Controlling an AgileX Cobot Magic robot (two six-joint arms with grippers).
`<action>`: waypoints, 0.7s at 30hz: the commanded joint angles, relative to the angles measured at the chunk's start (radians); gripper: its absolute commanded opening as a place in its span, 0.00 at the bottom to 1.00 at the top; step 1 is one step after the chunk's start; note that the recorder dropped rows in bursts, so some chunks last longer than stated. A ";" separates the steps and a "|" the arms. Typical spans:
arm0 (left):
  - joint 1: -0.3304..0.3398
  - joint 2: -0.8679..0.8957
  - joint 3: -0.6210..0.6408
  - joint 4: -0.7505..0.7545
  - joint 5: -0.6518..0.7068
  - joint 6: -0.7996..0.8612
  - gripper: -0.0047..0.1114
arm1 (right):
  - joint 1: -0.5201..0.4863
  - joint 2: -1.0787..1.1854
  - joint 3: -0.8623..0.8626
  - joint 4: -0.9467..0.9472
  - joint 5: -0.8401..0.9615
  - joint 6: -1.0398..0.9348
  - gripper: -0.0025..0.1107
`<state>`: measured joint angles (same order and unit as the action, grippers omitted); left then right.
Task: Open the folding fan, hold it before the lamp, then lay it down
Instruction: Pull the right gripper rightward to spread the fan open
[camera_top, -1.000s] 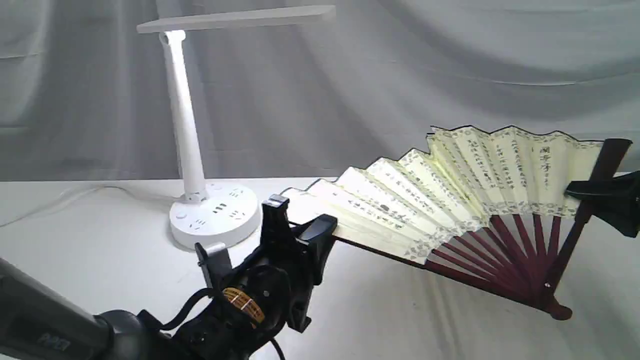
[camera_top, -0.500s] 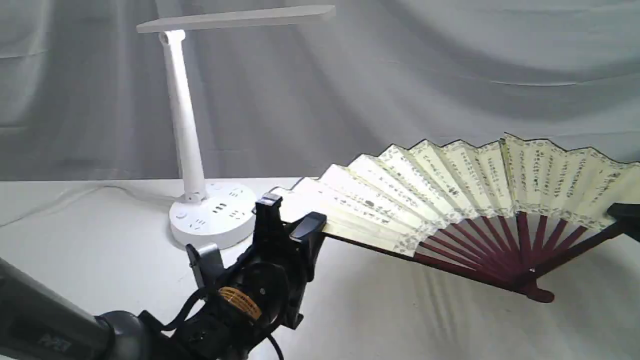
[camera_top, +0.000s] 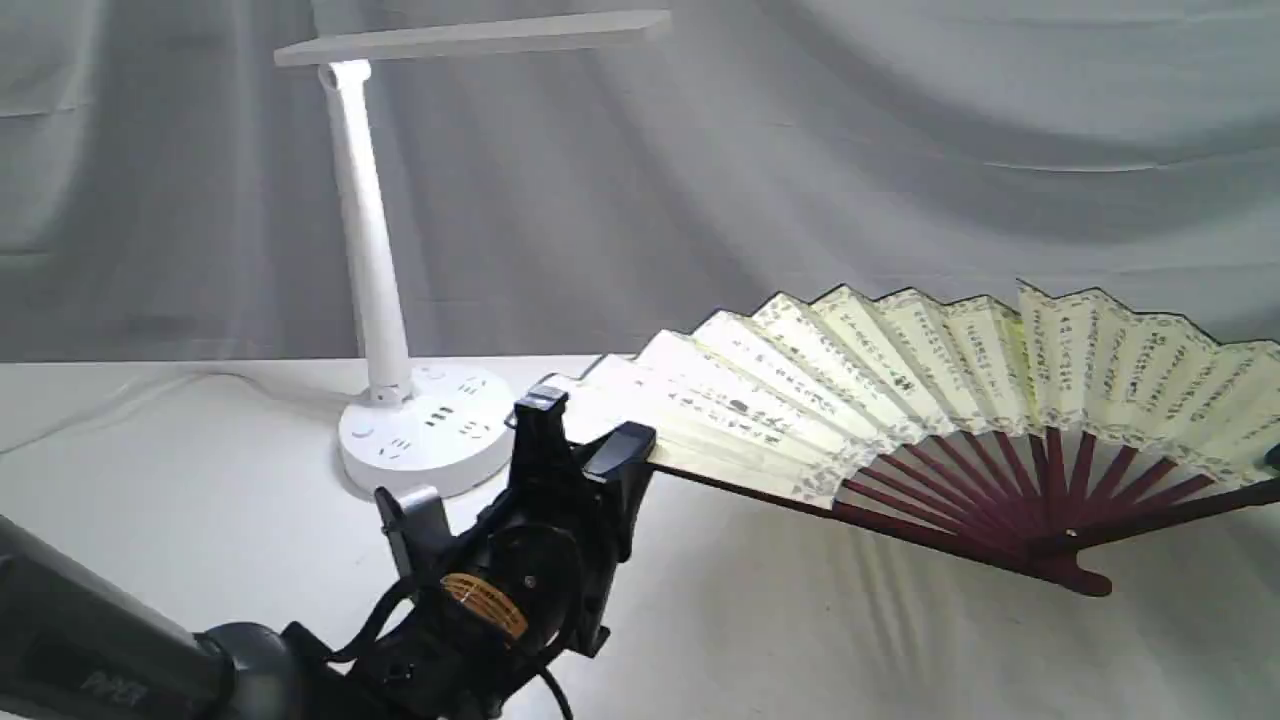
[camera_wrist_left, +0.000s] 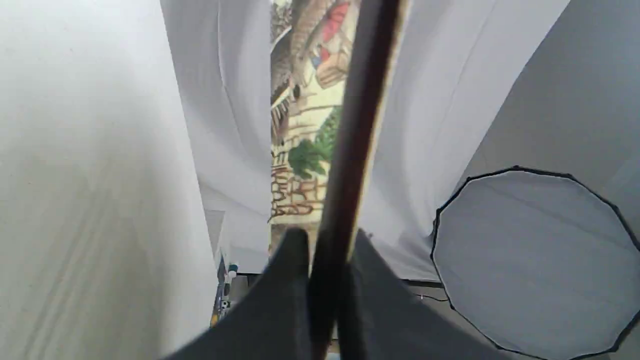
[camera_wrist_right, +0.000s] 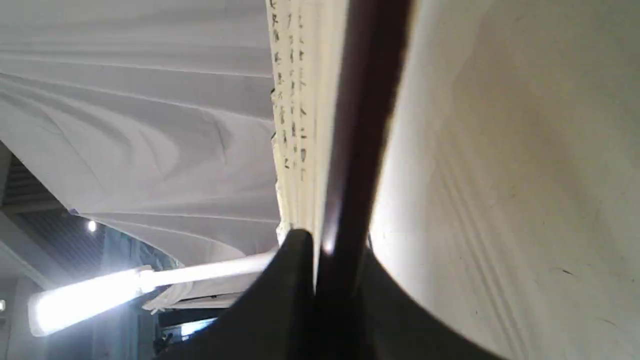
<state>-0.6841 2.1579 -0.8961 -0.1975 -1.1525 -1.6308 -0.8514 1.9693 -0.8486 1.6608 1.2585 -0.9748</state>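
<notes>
Fan (camera_top: 900, 385) has spread wider and lower, both jaws clamped on it.

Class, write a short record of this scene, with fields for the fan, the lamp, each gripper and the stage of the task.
Folding fan: spread wide, calligraphy side towards the exterior camera, held up by its two guards, pivot low near the table.
Lamp: upright at the back left, head bar level; the fan's left end is beside its base.
Left gripper: shut on the fan's left guard.
Right gripper: shut on the fan's right guard.
Stage: fan opened; not yet laid down.
</notes>
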 joint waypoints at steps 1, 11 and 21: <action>0.016 -0.018 -0.005 -0.138 -0.069 -0.035 0.04 | -0.026 -0.008 0.035 0.017 -0.064 -0.093 0.02; 0.016 -0.018 -0.005 -0.179 -0.069 -0.005 0.04 | -0.047 -0.008 0.044 0.038 -0.037 -0.106 0.02; 0.016 -0.018 -0.005 -0.181 -0.069 0.013 0.04 | -0.047 -0.008 0.044 0.038 -0.037 -0.119 0.02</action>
<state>-0.6861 2.1579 -0.8961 -0.2380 -1.1494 -1.5903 -0.8766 1.9693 -0.8096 1.6882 1.2946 -1.0376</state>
